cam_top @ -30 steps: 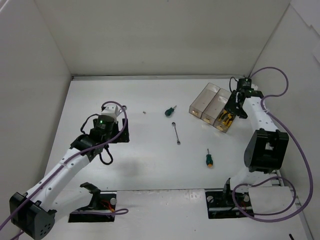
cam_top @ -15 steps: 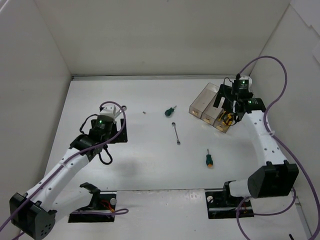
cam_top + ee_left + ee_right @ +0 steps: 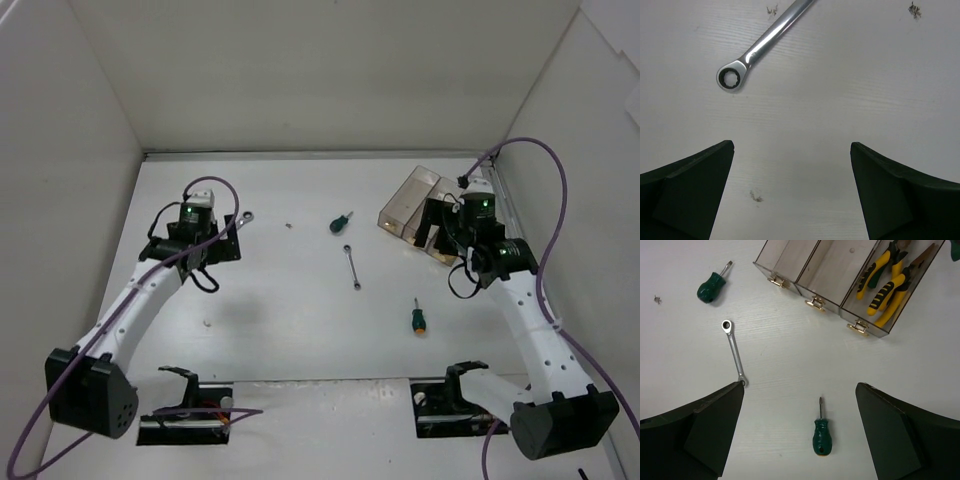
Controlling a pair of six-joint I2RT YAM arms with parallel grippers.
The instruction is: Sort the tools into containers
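Note:
Three joined smoky containers (image 3: 832,267) (image 3: 405,200) stand at the far right. The rightmost one holds two yellow-handled pliers (image 3: 882,282); the other two look empty. On the table lie a green screwdriver (image 3: 712,287) (image 3: 341,221), a second screwdriver (image 3: 821,432) (image 3: 417,319) and a silver wrench (image 3: 734,352) (image 3: 351,266). My right gripper (image 3: 800,386) (image 3: 432,228) hovers open and empty just in front of the containers. Another wrench (image 3: 760,47) (image 3: 243,217) lies at the far left, just beyond my open, empty left gripper (image 3: 791,146) (image 3: 222,240).
White walls close in the table on the left, back and right. A tiny scuff mark lies between the left wrench and the far screwdriver. Purple cables loop over both arms.
My right gripper has opened, left the yellow pliers in the rightmost container and drawn back and up. My left arm has swung to the far left, toward the wrench there.

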